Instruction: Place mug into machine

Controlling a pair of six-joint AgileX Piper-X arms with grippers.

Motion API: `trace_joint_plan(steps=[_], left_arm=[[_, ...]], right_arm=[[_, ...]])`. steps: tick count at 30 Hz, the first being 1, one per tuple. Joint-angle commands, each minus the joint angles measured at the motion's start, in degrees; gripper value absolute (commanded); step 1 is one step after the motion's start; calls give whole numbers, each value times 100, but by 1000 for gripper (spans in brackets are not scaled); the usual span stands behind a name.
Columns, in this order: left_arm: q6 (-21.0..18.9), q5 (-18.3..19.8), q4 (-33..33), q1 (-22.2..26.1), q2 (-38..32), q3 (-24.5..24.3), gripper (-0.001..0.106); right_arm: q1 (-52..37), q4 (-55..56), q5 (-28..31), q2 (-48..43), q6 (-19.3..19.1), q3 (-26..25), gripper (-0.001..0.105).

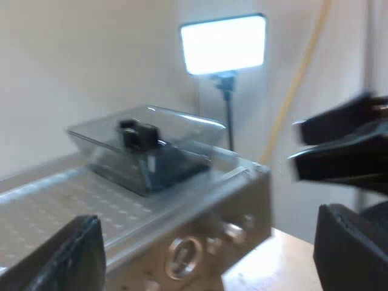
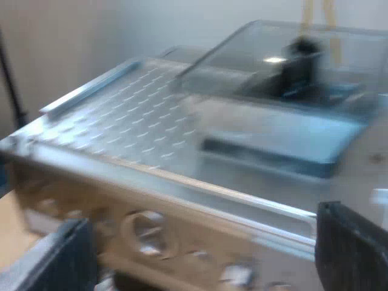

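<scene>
Pale wall (image 1: 91,54) behind the espresso machine (image 1: 194,206), plus a bright light panel (image 1: 223,43) on a stand back there, so that's the backdrop. Both arms are up high by the machine's top. The left tool (image 1: 206,245) hangs just off the machine's upper front edge, looking across the dimpled top plate (image 1: 60,206) toward the bean hopper (image 1: 145,151), a smoky clear box sitting on top of the machine. Its fingers (image 1: 60,257) are spread wide with nothing between them. Same story for the right tool (image 2: 203,245): it's over the machine's front edge, just above the round dials (image 2: 142,233), fingers wide apart, empty. A bit of tan surface (image 1: 273,267) peeks out beside the machine's corner. As for the mug, neither tool is carrying it, and I honestly can't tell where it sits. So my read on progress is that basically none of the placing is done. What's left, I'd guess, is pretty much everything: get a tool down to the mug, grab it, bring it to the machine's front and set it in. With both tools open and empty, this looks like the very start to me.
</scene>
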Motion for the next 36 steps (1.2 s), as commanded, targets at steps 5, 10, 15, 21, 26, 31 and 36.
trace_joint_plan(steps=[5,10,15,21,26,31,36], left_arm=[[-105,-355,-58,-28,407,-471,71],[-56,-699,244,53,662,-830,71],[-43,-712,707,730,660,-851,71],[235,-358,1615,1899,469,-879,71],[437,-412,2007,1991,38,-879,71],[479,-475,2438,1991,-606,-804,71],[477,-475,2777,1991,-1306,-467,71]], right_arm=[[-1030,643,-57,-653,-106,-54,89],[-2029,1209,-604,-1048,-106,-54,89],[-2960,1672,-1081,-1319,-106,-54,89],[-3924,2162,-1614,-1609,-219,-54,89],[-4318,2194,-1797,-1913,-219,98,89],[-4342,2423,-1797,-2421,-219,348,89],[-4342,2599,-1797,-3058,-221,699,89]])
